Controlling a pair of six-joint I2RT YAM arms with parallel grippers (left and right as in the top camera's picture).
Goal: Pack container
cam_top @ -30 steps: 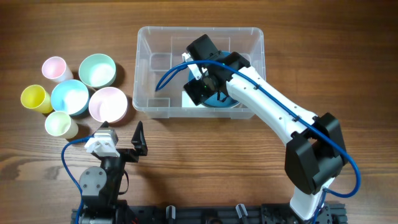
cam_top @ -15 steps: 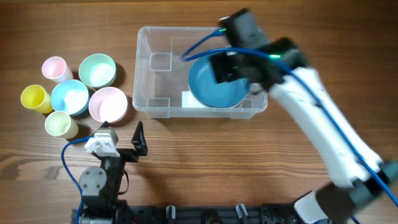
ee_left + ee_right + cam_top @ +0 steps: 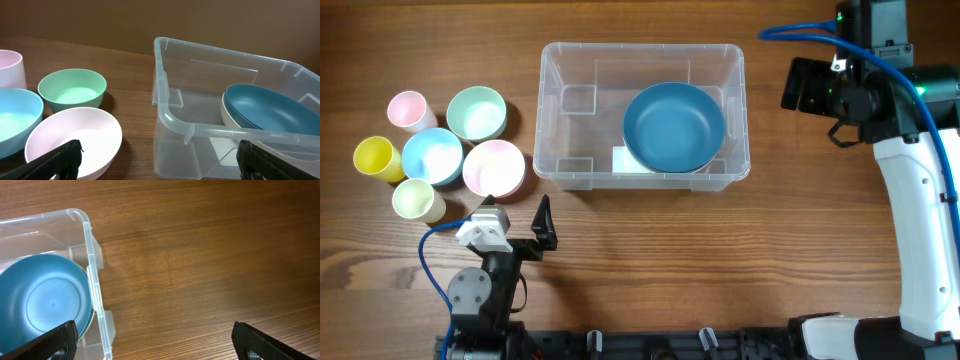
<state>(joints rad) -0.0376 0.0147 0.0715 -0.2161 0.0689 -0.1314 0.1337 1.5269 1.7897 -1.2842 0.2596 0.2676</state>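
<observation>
The clear container [image 3: 550,110] stands at the table's far middle. A dark blue bowl [image 3: 673,127] lies in its right half, over the white label, and seems to nest in a pale bowl. My right gripper [image 3: 817,100] is open and empty, above bare wood to the right of the container. Its wrist view shows the container's corner [image 3: 95,295] and the blue bowl [image 3: 45,302] at the left, with the gripper [image 3: 160,340] over wood. My left gripper [image 3: 517,212] is open and empty, near the container's front left corner [image 3: 175,117]. In its wrist view the gripper [image 3: 160,162] sits low.
Left of the container stand a pink cup [image 3: 408,108], a green bowl [image 3: 477,112], a yellow cup [image 3: 376,158], a light blue bowl [image 3: 432,156], a pink bowl [image 3: 494,167] and a pale yellow cup [image 3: 417,199]. The pink bowl [image 3: 75,137] lies close to my left finger.
My right gripper has let go of the blue bowl inside the container, risen out and swung to the right of it. The left arm has not moved.
</observation>
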